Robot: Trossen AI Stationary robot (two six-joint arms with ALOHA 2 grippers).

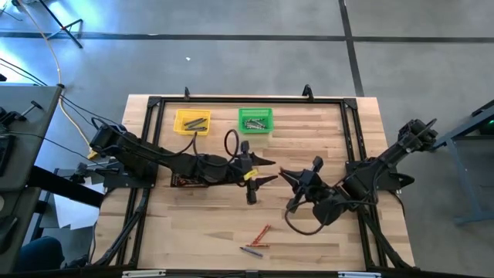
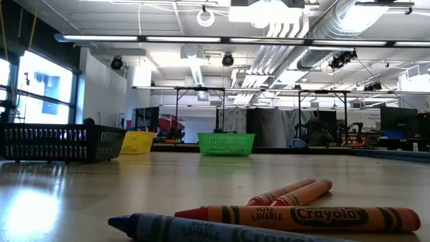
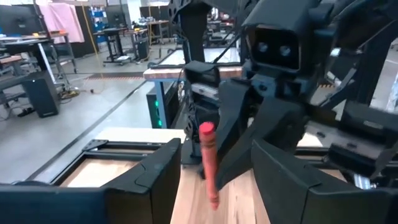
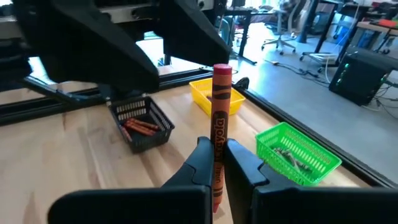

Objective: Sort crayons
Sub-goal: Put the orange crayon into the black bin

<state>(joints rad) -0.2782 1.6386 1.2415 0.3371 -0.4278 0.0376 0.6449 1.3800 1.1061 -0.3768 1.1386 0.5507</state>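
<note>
My right gripper (image 1: 287, 174) is at mid-table, shut on an orange-red crayon (image 4: 219, 118) that stands roughly upright. My left gripper (image 1: 268, 171) faces it from the left and is open. Its two fingers (image 3: 155, 177) stand just short of the crayon (image 3: 208, 158) without touching it. Several more crayons lie flat near the table's front edge: orange ones (image 1: 261, 234) and a blue-grey one (image 1: 251, 250). They also show close in the low view (image 2: 302, 216). My right gripper pinches the crayon's lower half (image 4: 217, 167) between its two fingers, which lie across it. The fingers come about level from the table's right side. The crayon stands nearly upright with its flat end (image 4: 222, 68) up, and its pointed end (image 3: 214, 200) hangs clear above the table.
A yellow bin (image 1: 192, 121) and a green bin (image 1: 255, 120) with grey metal pieces stand at the back. A black mesh bin (image 4: 140, 127) with orange-red crayons sits under the left arm (image 1: 185, 179). A black frame (image 1: 154, 108) rims the table.
</note>
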